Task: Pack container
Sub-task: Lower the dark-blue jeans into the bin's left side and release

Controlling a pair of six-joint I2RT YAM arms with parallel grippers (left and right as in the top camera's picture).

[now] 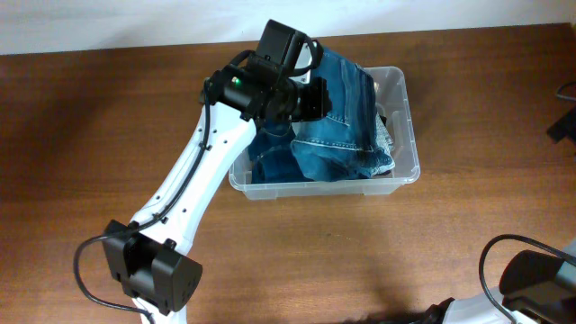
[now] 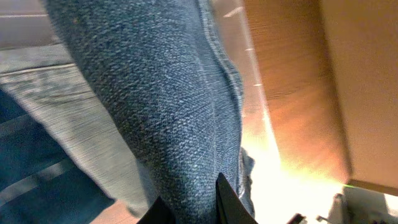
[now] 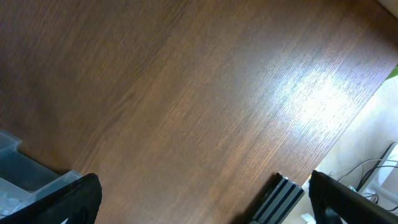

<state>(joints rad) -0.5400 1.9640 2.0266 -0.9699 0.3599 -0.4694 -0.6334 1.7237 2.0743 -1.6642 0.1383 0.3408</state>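
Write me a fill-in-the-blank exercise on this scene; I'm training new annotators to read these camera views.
1. The jeans are piled ___ the clear container.
2. The left gripper has its jaws ___ on the jeans.
3. The right gripper hangs over the bare wooden table with its jaws ___.
Missing words: inside; shut; open.

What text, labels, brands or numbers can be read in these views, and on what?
None can be read: no words, labels or numbers show on the container, the jeans or the table.
The left arm carries only a green light, no text.
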